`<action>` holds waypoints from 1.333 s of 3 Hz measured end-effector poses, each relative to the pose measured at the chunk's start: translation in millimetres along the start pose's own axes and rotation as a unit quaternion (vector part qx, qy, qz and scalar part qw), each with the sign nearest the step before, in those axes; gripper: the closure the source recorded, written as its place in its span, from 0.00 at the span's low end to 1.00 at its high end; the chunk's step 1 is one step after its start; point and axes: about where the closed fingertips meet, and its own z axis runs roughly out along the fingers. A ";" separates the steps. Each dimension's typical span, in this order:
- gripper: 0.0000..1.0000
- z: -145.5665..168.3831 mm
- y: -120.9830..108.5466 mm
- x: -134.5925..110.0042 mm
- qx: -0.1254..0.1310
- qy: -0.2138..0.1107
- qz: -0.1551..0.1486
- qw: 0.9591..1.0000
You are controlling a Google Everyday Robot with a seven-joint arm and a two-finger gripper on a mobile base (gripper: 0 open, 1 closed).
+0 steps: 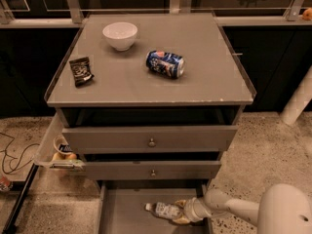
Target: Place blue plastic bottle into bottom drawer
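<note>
The bottle (165,210) lies on its side low inside the open bottom drawer (126,212), below the front edge of the table top (204,89) and right of its middle. Its long axis runs left to right, with the white cap pointing toward the back left and the base toward the front right.

The gripper (180,212) reaches in from the right on its pale arm (234,209). Its fingers look clamped on the base end of the bottle, one on the far side and one on the near side, so the bottle sticks out leftward from them.

The bottle appears to rest on the drawer floor or hang just above it; I cannot tell which. The next move is probably to let go and draw back to the right.

On top, the can (165,64) lies near the centre and the bowl (120,35) toward the back left corner.
</note>
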 end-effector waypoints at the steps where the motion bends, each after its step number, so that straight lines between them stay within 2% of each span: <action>1: 1.00 14.0 -2.9 12.3 0.006 0.014 0.011 1.000; 2: 0.81 14.3 -2.8 12.4 0.006 0.014 0.012 1.000; 4: 0.34 14.3 -2.8 12.4 0.006 0.014 0.012 1.000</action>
